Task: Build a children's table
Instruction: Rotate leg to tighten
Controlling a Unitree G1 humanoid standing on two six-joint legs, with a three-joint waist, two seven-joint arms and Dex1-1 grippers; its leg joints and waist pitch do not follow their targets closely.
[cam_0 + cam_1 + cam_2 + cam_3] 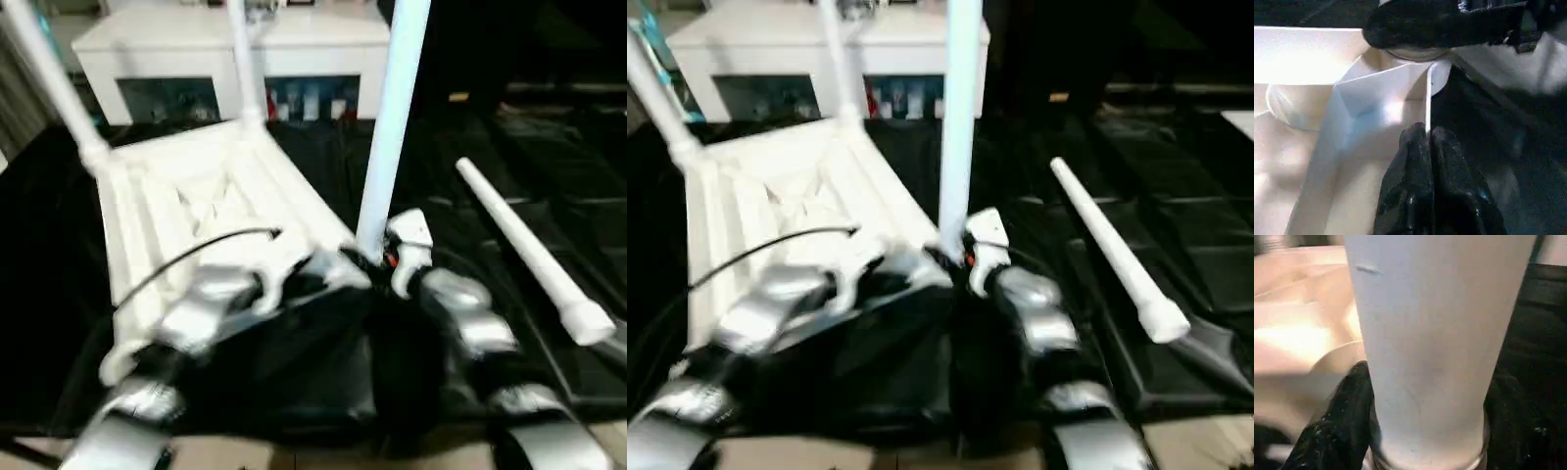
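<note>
- The right gripper (1425, 431) has its two black fingers (1334, 426) spread around the base of an upright long white tapered tube leg (392, 127), one finger on each side of it.
- That leg stands at the near corner of the white plastic rectangular table top (211, 211), which lies ribbed underside up.
- The left gripper (1427, 139) has its jaws pressed together, the tips pinching a thin white rib of the top just beside that corner socket.
- Two more white legs (245, 59) stand in the far corners beyond both jaws.
- A fourth loose white leg (529, 250) lies on the black mat (588, 157), well apart from the right jaws.

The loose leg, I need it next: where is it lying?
In the left eye view, the loose leg lies on the black mat at the robot's right, right of the upright leg between the right gripper's fingers.
</note>
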